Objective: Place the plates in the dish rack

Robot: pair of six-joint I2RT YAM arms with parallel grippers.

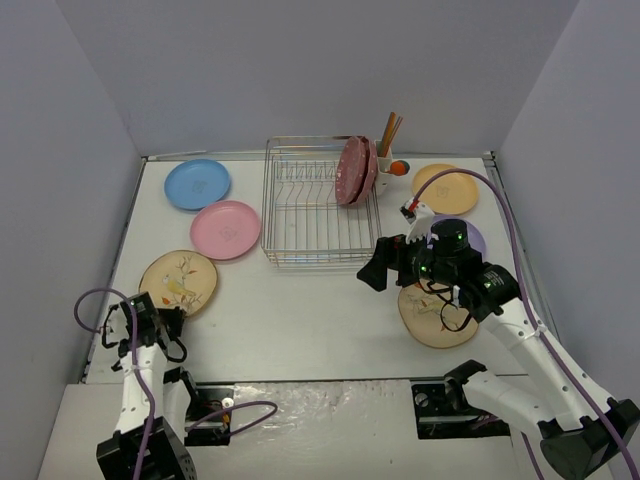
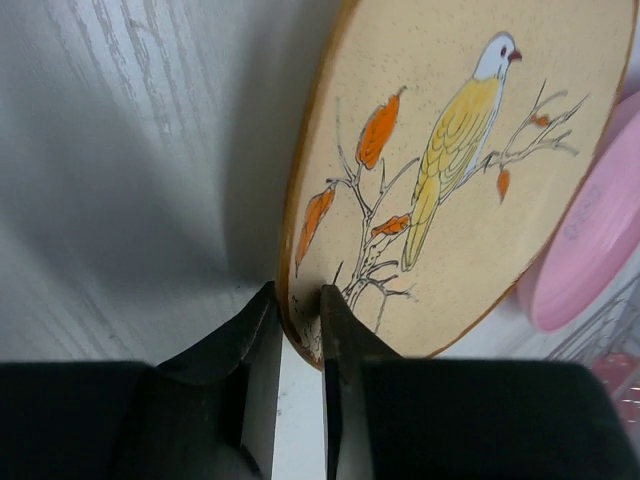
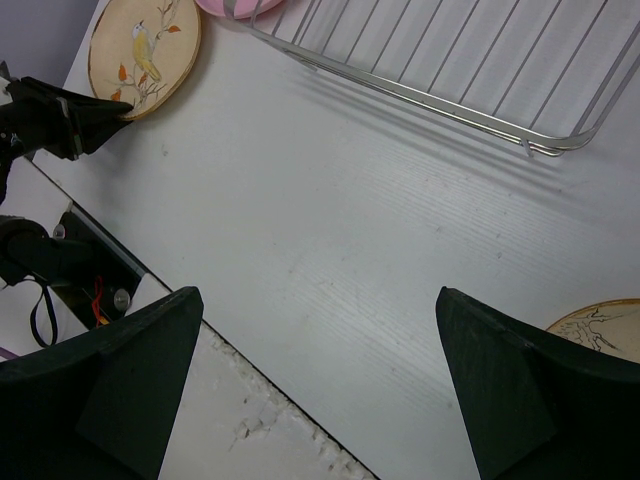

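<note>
So the left gripper (image 2: 300, 335) is clamped on the bird plate (image 2: 450, 150) rim, 8 o'clock off the dish rack (image 1: 318, 205), probably an edge grip for slotting it upright. The right gripper (image 3: 318, 300) is wide open.

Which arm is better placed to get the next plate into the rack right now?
Left. The left gripper pinches the rim of the bird plate, ready to lift toward the dish rack. The right gripper hangs open and empty over the table.
</note>
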